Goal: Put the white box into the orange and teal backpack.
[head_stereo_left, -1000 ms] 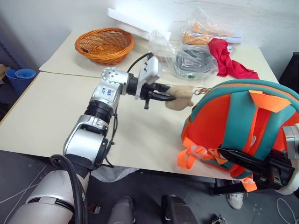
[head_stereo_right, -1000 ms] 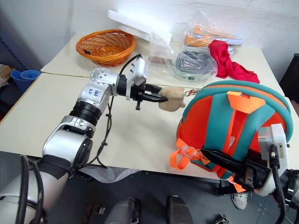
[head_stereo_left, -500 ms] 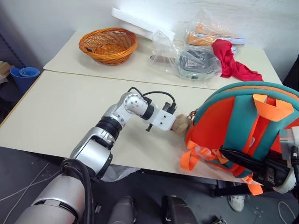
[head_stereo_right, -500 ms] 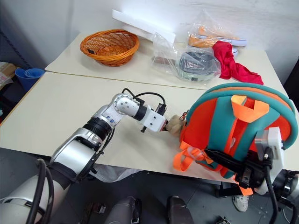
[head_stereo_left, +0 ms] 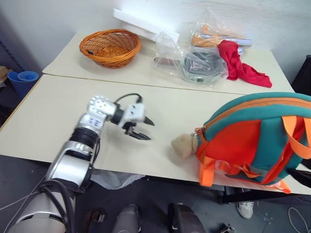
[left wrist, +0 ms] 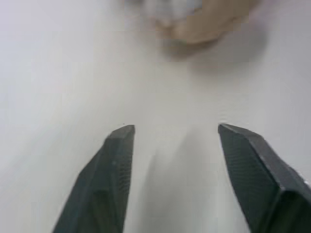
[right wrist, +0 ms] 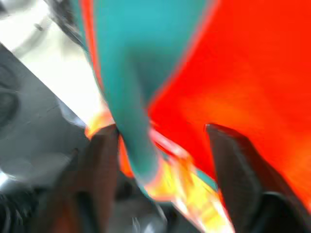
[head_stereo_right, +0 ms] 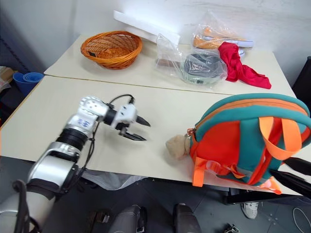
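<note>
The orange and teal backpack (head_stereo_left: 252, 141) lies on the table's front right corner, with its tan plush toy (head_stereo_left: 183, 145) on the tabletop at its left end. My left gripper (head_stereo_left: 149, 131) hovers open and empty just above the table, left of the toy and apart from it. In the left wrist view its fingers (left wrist: 116, 160) stand wide with bare table between them. My right gripper (head_stereo_right: 282, 167) is at the backpack's near right edge, open, with a teal strap (right wrist: 126, 87) running between its spread fingers (right wrist: 233, 165). The white box is out of view.
An orange wicker basket (head_stereo_left: 109, 46) stands at the back left, with a long white foam slab (head_stereo_left: 141, 22) behind it. Clear plastic bags (head_stereo_left: 199, 63) and a red cloth (head_stereo_left: 238, 60) lie at the back right. Blue cups (head_stereo_left: 22, 77) stand on the floor at the left.
My left gripper let go of the plush toy, opened and drew back to the left. My right gripper opened and swung right, and the backpack sank from upright to lying on the table.
</note>
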Robot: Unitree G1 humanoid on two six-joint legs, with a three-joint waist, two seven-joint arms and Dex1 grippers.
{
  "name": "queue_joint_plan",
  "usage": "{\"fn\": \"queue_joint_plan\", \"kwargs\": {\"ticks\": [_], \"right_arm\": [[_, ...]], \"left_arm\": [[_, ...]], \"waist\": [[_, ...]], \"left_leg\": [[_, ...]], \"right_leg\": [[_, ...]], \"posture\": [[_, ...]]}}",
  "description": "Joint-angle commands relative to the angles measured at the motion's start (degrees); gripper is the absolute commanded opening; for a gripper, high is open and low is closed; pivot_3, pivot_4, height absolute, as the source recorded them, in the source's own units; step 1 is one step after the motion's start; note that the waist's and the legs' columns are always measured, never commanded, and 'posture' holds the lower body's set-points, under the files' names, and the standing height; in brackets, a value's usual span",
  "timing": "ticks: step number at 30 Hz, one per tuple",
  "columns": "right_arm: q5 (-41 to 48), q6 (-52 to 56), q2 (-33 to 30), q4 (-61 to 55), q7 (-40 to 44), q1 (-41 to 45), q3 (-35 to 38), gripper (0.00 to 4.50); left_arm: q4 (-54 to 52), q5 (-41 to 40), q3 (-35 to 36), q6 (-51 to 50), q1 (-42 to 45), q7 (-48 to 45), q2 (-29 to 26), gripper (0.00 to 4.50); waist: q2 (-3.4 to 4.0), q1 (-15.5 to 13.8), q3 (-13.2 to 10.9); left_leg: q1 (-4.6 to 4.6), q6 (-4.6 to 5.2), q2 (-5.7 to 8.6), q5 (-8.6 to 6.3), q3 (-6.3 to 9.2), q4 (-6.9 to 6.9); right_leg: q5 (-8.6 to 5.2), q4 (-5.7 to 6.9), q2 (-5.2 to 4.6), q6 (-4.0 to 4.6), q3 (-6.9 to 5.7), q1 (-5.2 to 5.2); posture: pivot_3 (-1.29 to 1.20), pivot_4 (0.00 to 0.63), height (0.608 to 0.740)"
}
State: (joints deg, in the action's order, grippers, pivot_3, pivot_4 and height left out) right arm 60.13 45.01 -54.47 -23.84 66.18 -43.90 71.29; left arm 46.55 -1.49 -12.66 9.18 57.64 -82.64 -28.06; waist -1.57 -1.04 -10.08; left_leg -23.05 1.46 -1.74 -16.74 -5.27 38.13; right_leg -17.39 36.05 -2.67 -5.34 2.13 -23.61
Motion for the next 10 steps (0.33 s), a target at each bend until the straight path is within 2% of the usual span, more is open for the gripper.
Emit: {"fn": "queue_joint_plan", "kwargs": {"ticks": [1,3,6,10], "right_arm": [[-4.3,-0.5,-2.0,8.3,8.2,-4.1,8.6,3.91],[-7.0,-0.9,-4.0,14.6,12.1,-6.3,12.0,4.49],[-10.3,-1.9,-6.6,22.7,15.2,-7.2,14.8,4.49],[-12.0,-4.4,-3.9,20.1,12.8,-2.9,10.4,4.49]], "left_arm": [[-4.0,-6.2,5.1,-11.2,0.9,-3.9,-3.6,4.0],[-5.3,-9.5,7.9,-19.0,2.1,-5.8,-6.2,4.5],[-7.8,-15.1,11.9,-31.4,4.6,-8.0,-10.7,4.5],[-13.4,-17.6,13.8,-35.2,1.6,-3.9,-11.4,4.5]], "waist": [[0.03,0.0,0.0],[0.03,0.0,0.0],[0.02,0.2,0.0],[0.0,0.8,0.0]], "left_leg": [[0.0,-0.01,0.01,-0.01,0.0,0.0],[0.02,0.01,0.06,-0.02,-0.06,0.0],[0.02,0.02,0.05,-0.03,-0.04,0.03],[0.06,-0.13,-0.03,-0.09,0.04,-0.01]], "right_leg": [[0.0,0.0,-0.01,0.0,-0.02,0.0],[0.0,-0.01,-0.02,0.0,-0.04,0.01],[0.0,0.0,-0.06,0.0,-0.07,0.01],[-0.06,0.05,-0.06,0.1,-0.07,0.01]], "posture": [[0.0,0.15,0.74],[0.0,0.15,0.74],[0.0,0.15,0.74],[0.0,0.15,0.74]]}}
